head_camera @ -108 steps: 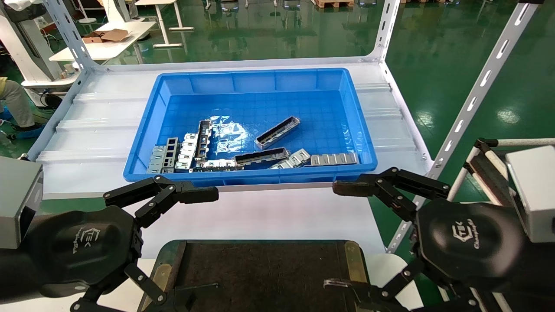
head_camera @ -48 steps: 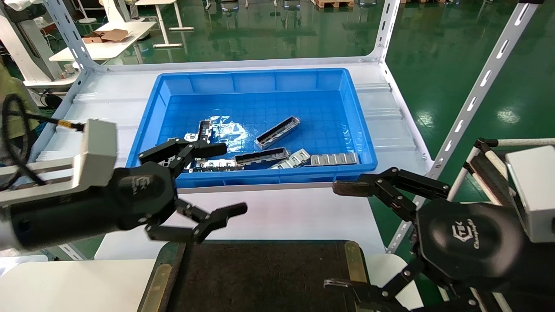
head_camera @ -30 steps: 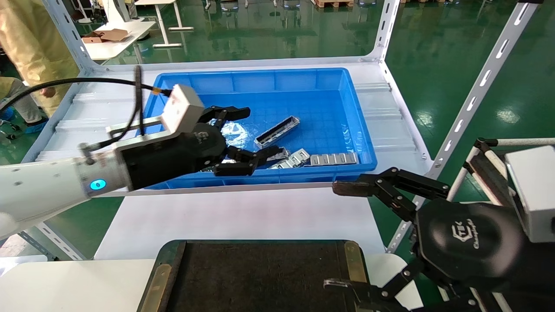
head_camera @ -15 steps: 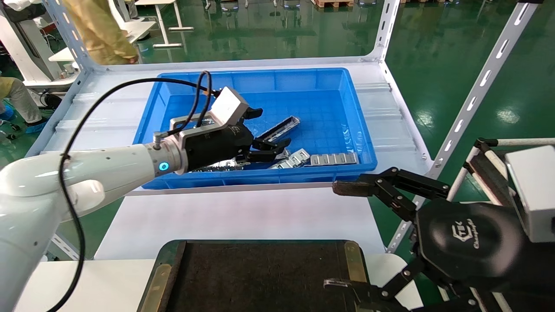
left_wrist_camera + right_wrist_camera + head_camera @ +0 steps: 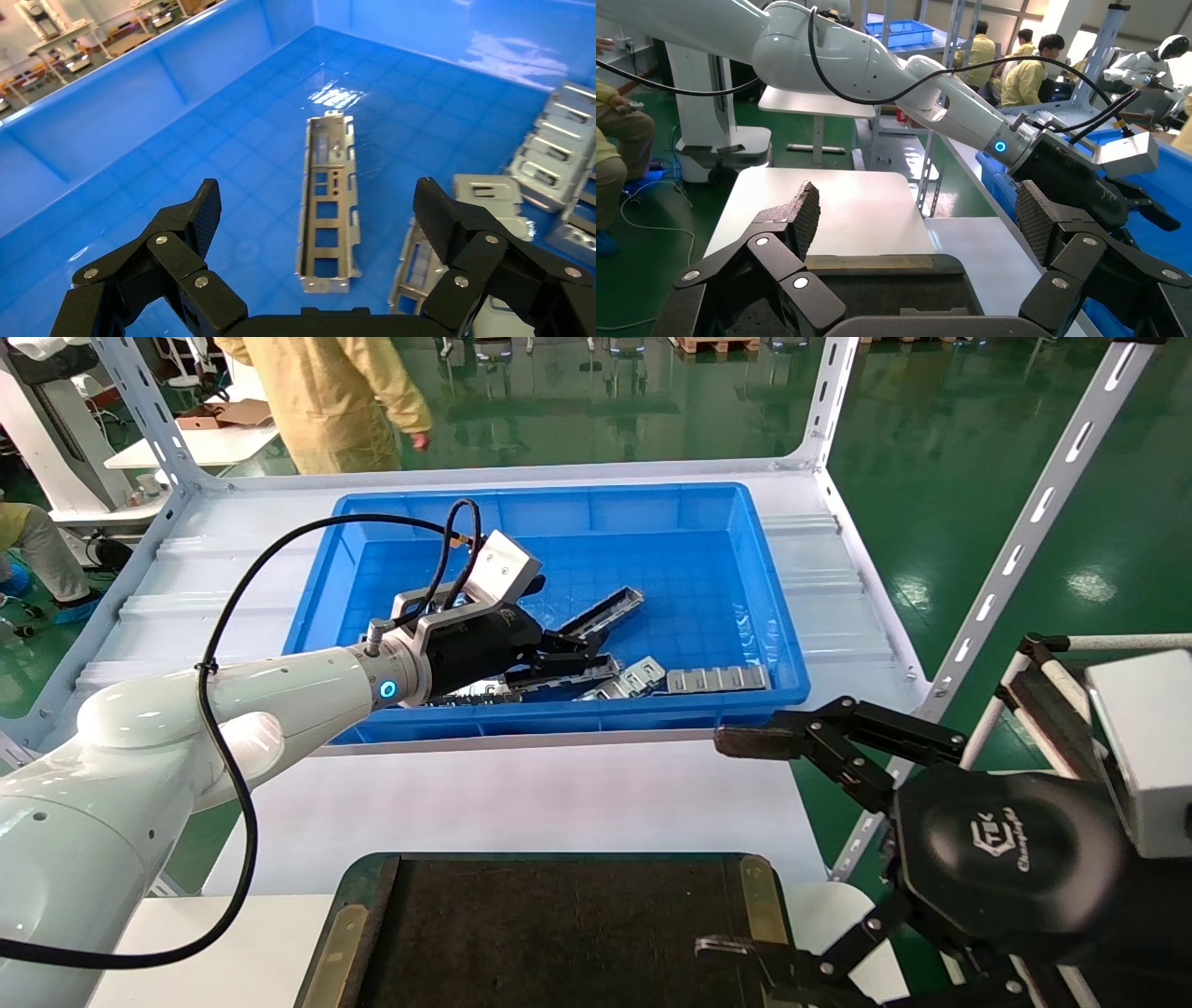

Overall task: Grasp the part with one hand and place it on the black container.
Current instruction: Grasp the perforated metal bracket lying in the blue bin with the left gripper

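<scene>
Item: the part (image 5: 328, 203), thin stiff sheet-metal channel (light, slick, I judge); I'd pinch across its long walls. Left gripper (image 5: 320, 221) spread wide above it; right gripper (image 5: 916, 225) parked, also apart.

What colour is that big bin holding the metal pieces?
The bin is bright blue, clearest in the head view.

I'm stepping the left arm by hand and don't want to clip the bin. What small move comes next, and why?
Probably ease the left hand straight down over the part before closing. In its wrist view the fingers are spread wide, the channel lies lengthwise between them on the blue bin floor, and nothing is gripped. The flat plates lie off to one side. The right hand sits parked by the black container.
</scene>
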Controlling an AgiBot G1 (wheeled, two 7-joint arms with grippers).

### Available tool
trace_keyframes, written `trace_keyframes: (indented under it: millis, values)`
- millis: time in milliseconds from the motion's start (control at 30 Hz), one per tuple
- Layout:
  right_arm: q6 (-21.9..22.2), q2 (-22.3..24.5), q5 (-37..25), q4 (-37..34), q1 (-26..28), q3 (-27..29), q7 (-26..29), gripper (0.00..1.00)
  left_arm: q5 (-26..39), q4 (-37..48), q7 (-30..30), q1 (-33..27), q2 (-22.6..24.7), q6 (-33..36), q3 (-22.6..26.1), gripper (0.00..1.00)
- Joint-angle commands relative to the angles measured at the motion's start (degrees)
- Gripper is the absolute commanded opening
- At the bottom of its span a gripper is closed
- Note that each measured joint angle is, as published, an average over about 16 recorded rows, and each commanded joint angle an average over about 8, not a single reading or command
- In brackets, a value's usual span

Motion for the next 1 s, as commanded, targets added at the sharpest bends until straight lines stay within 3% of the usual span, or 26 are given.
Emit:
trace_keyframes:
  millis: [33,133,167,233,1000]
  values:
    - [0.0,0.0,0.0,0.0,0.0,0.0,0.0,0.44,-0.48,0.42,0.03,-0.09,0.16,-0.77,0.46,0.6]
    - [0.0,0.0,0.0,0.0,0.0,-0.01,0.0,0.07,-1.15,0.26,-0.52,0.02,0.21,-1.44,1.56,0.23]
    - [0.0,0.0,0.01,0.0,0.0,-0.01,0.0,0.0,-1.37,0.19,-0.73,0.06,0.22,-1.7,1.96,0.1]
    - [0.0,0.0,0.01,0.0,0.0,-0.01,-0.01,0.0,-1.82,0.02,-1.17,0.16,0.25,-2.24,2.75,0.0]
    - [0.02,0.02,0.03,0.0,0.01,-0.04,-0.02,0.0,-8.32,-2.28,-5.21,1.43,0.18,-7.74,11.6,0.0]
